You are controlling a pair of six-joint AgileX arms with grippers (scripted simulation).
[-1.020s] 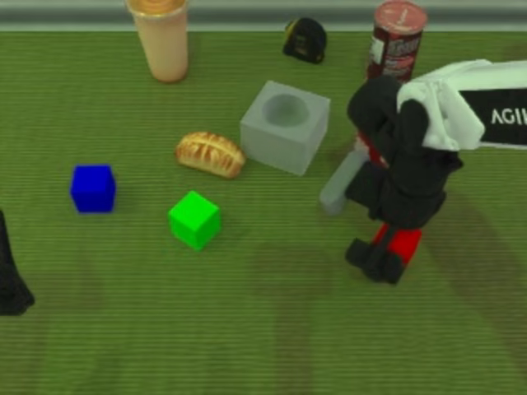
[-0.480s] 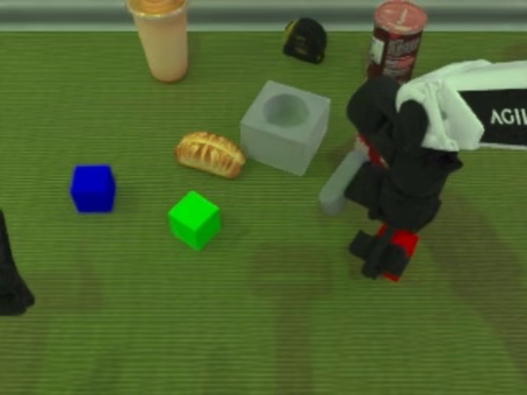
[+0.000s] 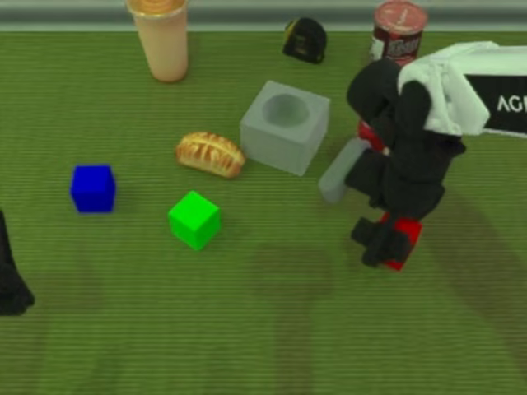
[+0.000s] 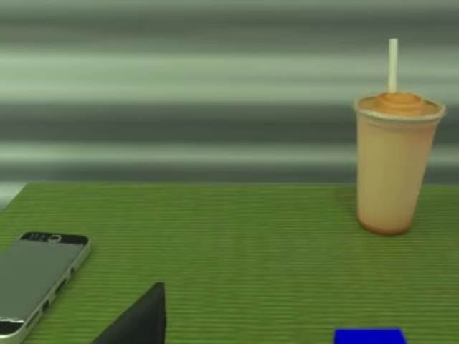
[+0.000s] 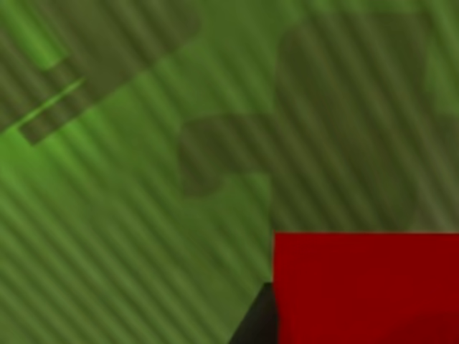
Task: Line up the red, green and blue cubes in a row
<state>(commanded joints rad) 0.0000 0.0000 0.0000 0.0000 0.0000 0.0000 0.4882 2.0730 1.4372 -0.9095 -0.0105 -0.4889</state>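
My right gripper (image 3: 389,244) is shut on the red cube (image 3: 407,239) at the right of the mat, and the cube seems raised a little off it. In the right wrist view the red cube (image 5: 366,287) sits against one dark finger (image 5: 254,319). The green cube (image 3: 194,220) rests left of centre. Further left, the blue cube (image 3: 92,188) stands alone; its top edge (image 4: 369,336) shows in the left wrist view. My left gripper (image 3: 10,284) is parked open at the left edge, nothing in it.
A grey block with a round hollow (image 3: 285,126) and a bread roll (image 3: 210,154) lie behind the green cube. A drink cup (image 3: 161,37), a tape measure (image 3: 305,39) and a soda can (image 3: 398,29) line the far edge. A phone (image 4: 36,276) lies near the left arm.
My right gripper has risen slightly with the red cube held in it, shifting toward the far edge. The green and blue cubes and the left arm have not moved.
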